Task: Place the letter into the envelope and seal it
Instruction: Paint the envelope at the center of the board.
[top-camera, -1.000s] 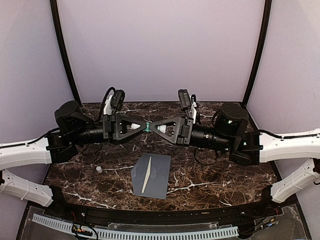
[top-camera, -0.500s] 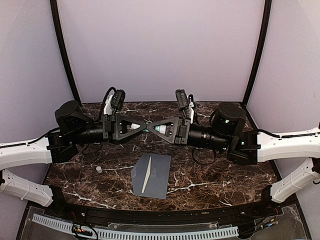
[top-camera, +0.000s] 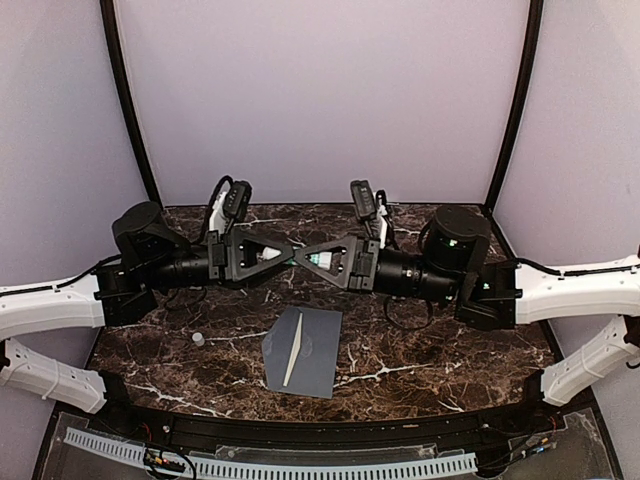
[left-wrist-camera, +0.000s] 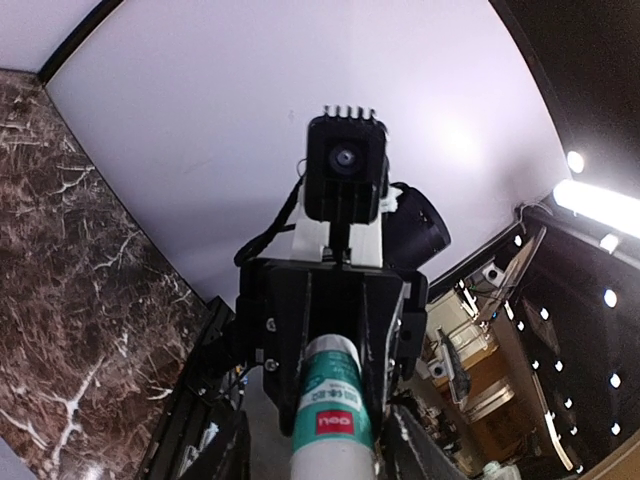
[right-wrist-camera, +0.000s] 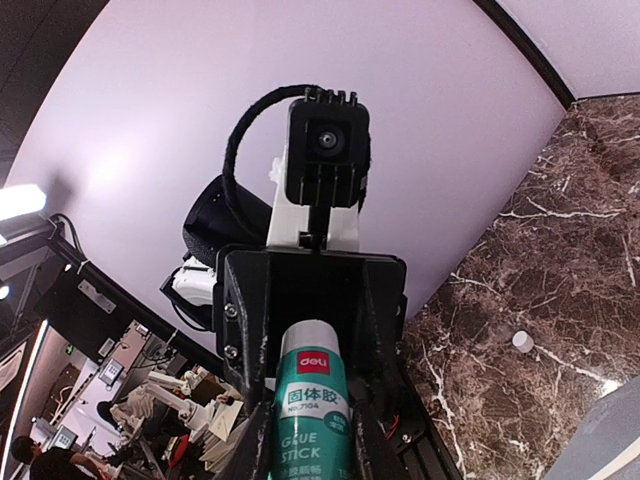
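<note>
Sealing step: glue stick (top-camera: 319, 261) meets both grippers mid-air.
The right gripper (top-camera: 308, 255) clamps it; the left gripper (top-camera: 290, 248) has an unclear hold; next, glue the envelope (top-camera: 318, 352) flap.

A white-and-green cylindrical glue stick (right-wrist-camera: 312, 400), with a red logo near its white far end, rises from the bottom edge. It is clamped between the 2 dark fingers (right-wrist-camera: 258, 440) of the right claw (right-wrist-camera: 312, 430). Behind its tip stands the opposite arm's black angular wrist housing (right-wrist-camera: 312, 290), topped by a small black cube camera (right-wrist-camera: 328, 150), with a black cable (right-wrist-camera: 240, 130) looping at its left. Whether stick and housing touch cannot be told. A pale lilac wall panel (right-wrist-camera: 450, 150) fills the background. At right lies the dark brown marble tabletop (right-wrist-camera: 560, 230), carrying a small white round cap (right-wrist-camera: 522, 341). A corner of the flat grey-blue paper envelope (right-wrist-camera: 605, 440) shows at bottom right, apart from the cap.
</note>
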